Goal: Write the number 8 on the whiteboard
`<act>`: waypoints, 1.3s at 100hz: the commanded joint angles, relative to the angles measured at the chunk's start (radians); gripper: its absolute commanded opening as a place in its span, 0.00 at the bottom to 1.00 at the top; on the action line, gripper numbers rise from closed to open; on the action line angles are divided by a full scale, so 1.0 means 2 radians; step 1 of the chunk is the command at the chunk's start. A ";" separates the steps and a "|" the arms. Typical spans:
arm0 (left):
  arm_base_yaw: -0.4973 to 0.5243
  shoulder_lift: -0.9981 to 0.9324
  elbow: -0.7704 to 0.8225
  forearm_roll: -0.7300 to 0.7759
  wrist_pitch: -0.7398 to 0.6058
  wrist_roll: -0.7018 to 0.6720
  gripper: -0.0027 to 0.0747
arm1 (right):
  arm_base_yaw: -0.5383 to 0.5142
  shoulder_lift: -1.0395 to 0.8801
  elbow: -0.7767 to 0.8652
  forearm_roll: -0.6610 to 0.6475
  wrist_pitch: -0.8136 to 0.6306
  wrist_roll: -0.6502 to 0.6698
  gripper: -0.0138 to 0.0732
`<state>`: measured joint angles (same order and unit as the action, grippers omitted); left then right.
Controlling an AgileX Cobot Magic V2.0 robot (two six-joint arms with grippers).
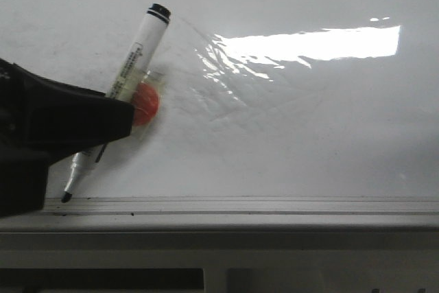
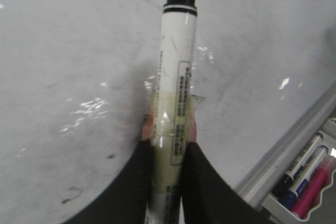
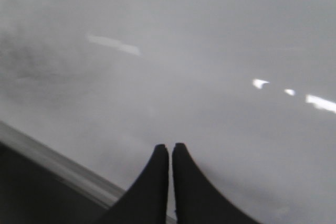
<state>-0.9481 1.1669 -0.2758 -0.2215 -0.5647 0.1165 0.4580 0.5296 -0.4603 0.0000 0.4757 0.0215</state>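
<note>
The left gripper [image 1: 127, 111] is clamped on a marker [image 1: 130, 66], holding it at a slant with the black cap end up and away and the dark tip [image 1: 66, 197] down at the grey edge strip [image 1: 274, 204] of the whiteboard [image 1: 309, 128]. An orange blob [image 1: 145, 104], maybe tape, sits on the barrel at the grip. The right gripper [image 3: 170, 153] has its jaws pressed together, holding nothing, over the blurred board. Spare markers [image 2: 307, 179] lie in a tray beside the edge. The board shows only glare and faint smudges.

White marker [image 1: 140, 46] with black cap and printed label (yellowish tape, orange blob); glossy white whiteboard [image 1: 309, 121], grey smudges.
</note>
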 commanded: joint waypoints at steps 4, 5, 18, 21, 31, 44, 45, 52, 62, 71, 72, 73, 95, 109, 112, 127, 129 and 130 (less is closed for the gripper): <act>0.000 -0.005 -0.017 0.081 -0.039 0.000 0.01 | 0.098 0.072 -0.071 0.000 -0.018 -0.007 0.38; 0.000 -0.005 -0.018 0.094 -0.041 0.001 0.01 | 0.104 0.076 -0.074 0.000 -0.018 -0.007 0.39; 0.000 -0.005 -0.020 0.167 -0.058 0.040 0.01 | 0.189 0.152 -0.135 0.000 -0.018 -0.007 0.54; 0.000 -0.005 -0.020 0.173 -0.061 0.041 0.01 | 0.200 0.165 -0.146 0.000 -0.017 -0.007 0.54; 0.000 -0.005 -0.020 0.173 -0.072 0.043 0.01 | 0.222 0.208 -0.182 0.000 -0.015 -0.007 0.54; 0.000 -0.005 -0.020 0.173 -0.084 0.081 0.01 | 0.228 0.248 -0.213 0.003 -0.014 -0.007 0.54; 0.000 -0.005 -0.020 0.173 -0.084 0.082 0.01 | 0.228 0.249 -0.213 0.005 -0.014 -0.007 0.54; 0.000 -0.005 -0.020 0.173 -0.090 0.083 0.01 | 0.228 0.265 -0.218 0.006 -0.017 -0.007 0.54; 0.000 -0.005 -0.020 0.173 -0.092 0.084 0.01 | 0.227 0.281 -0.220 0.006 -0.019 -0.007 0.54; 0.000 -0.005 -0.020 0.174 -0.092 0.084 0.01 | 0.226 0.286 -0.220 0.007 -0.019 -0.007 0.52; 0.000 -0.005 -0.020 0.174 -0.092 0.084 0.01 | 0.226 0.287 -0.220 0.007 -0.019 -0.007 0.52; 0.000 -0.005 -0.020 0.176 -0.092 0.084 0.01 | 0.226 0.287 -0.220 0.007 -0.020 -0.007 0.51; 0.000 -0.005 -0.020 0.181 -0.092 0.086 0.01 | 0.226 0.287 -0.220 0.011 -0.026 -0.006 0.08; 0.000 -0.005 -0.020 0.181 -0.092 0.086 0.01 | 0.226 0.287 -0.220 0.012 -0.033 -0.007 0.08; 0.000 -0.005 -0.020 0.181 -0.092 0.086 0.03 | 0.226 0.287 -0.220 0.012 -0.034 -0.007 0.08; 0.000 -0.005 -0.020 0.181 -0.092 0.086 0.24 | 0.226 0.287 -0.220 0.012 -0.040 -0.007 0.08; 0.000 -0.005 -0.020 0.181 -0.091 0.086 0.27 | 0.226 0.287 -0.220 0.012 -0.040 -0.007 0.08; 0.000 -0.005 -0.020 0.181 -0.091 0.086 0.29 | 0.226 0.286 -0.220 0.012 -0.040 -0.007 0.08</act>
<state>-0.9462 1.1669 -0.2852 0.1494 -0.6655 0.2996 0.9155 1.1180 -0.8658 0.0354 0.4843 0.0187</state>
